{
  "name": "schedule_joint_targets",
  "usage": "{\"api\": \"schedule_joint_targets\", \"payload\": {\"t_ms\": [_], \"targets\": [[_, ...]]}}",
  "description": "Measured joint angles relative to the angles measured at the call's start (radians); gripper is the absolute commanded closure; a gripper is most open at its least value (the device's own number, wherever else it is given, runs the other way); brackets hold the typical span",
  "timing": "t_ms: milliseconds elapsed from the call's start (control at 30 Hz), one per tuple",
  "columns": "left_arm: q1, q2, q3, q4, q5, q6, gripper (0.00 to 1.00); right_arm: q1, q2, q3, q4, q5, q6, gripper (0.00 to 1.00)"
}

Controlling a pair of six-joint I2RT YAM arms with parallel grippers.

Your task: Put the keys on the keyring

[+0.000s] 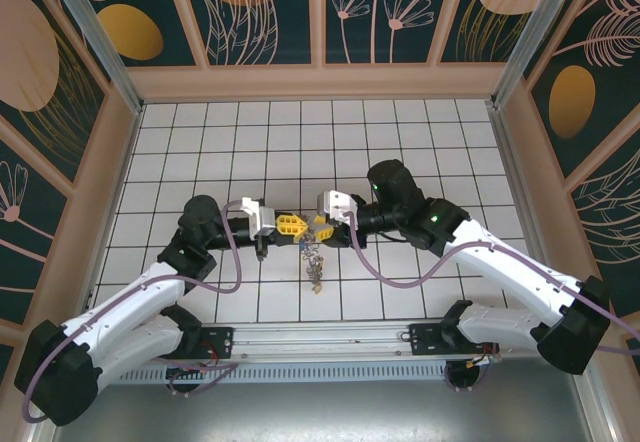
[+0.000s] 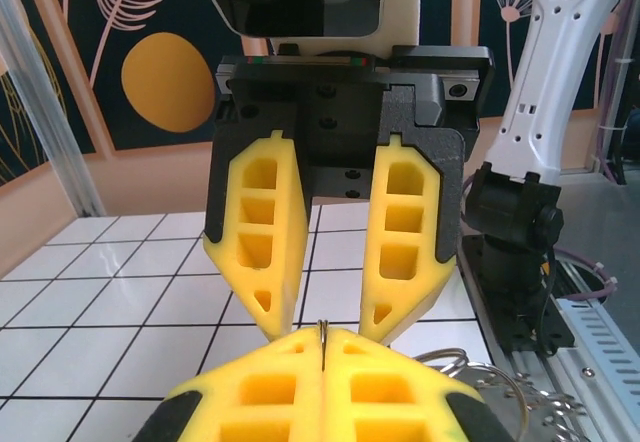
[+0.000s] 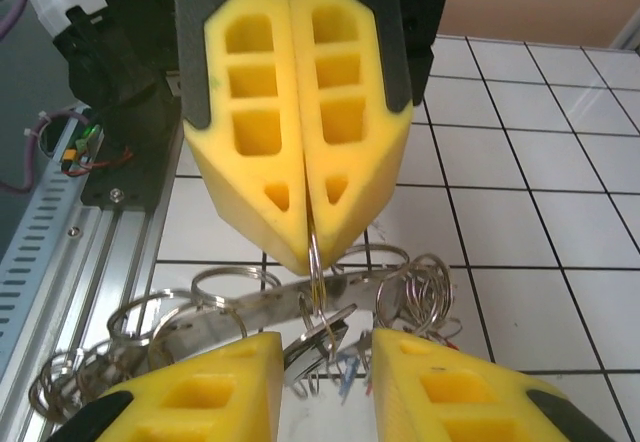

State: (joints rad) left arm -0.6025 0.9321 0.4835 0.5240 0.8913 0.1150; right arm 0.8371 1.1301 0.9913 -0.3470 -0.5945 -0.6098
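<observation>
My left gripper (image 1: pixel 296 228) is shut on a thin wire split ring (image 2: pixel 325 334), which sticks up between its yellow fingertips. From that ring (image 3: pixel 316 262) hangs a silver key (image 3: pixel 338 334), with the rest of the keys (image 1: pixel 315 267) dangling below, blue and red bits (image 3: pixel 352 374) among them. The flat grey keyring (image 3: pixel 240 312) runs across behind the key, and several small wire rings are looped on it. My right gripper (image 1: pixel 319 226) faces the left one tip to tip. Its fingers (image 3: pixel 215 387) stand open on either side of the silver key.
The metal rail (image 1: pixel 330 337) with the arm bases runs along the near edge, just below the bunch. The right arm's white link (image 2: pixel 545 92) rises behind the grippers. Patterned walls (image 1: pixel 320 22) close in the white tiled floor (image 1: pixel 300 142).
</observation>
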Motion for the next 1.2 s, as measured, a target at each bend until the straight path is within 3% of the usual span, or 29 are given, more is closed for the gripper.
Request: {"api": "schedule_joint_targets", "payload": {"t_ms": [133,267,533,700,900,1033,1200], "targets": [[0.000,0.017,0.000,0.022,0.011,-0.015,1.00,0.000,0.005,0.000,0.008,-0.018,0.007,0.75],[0.000,0.027,-0.005,0.065,0.018,-0.037,1.00,0.000,0.025,0.000,0.010,-0.030,0.015,0.90],[0.001,0.035,-0.043,0.145,0.027,-0.080,1.00,0.000,0.045,0.000,0.007,-0.043,0.014,0.91],[0.001,0.045,-0.060,0.201,0.032,-0.111,1.00,0.002,0.049,0.000,0.018,-0.043,0.027,0.85],[-0.006,0.051,-0.079,0.283,0.024,-0.128,1.00,0.002,0.051,-0.007,0.055,-0.050,0.050,0.85],[-0.006,0.051,-0.097,0.322,0.013,-0.129,1.00,0.002,0.051,-0.012,0.069,-0.061,0.067,0.93],[-0.006,0.048,-0.116,0.344,-0.002,-0.128,1.00,0.002,0.051,-0.022,0.079,-0.066,0.074,0.94]]}}
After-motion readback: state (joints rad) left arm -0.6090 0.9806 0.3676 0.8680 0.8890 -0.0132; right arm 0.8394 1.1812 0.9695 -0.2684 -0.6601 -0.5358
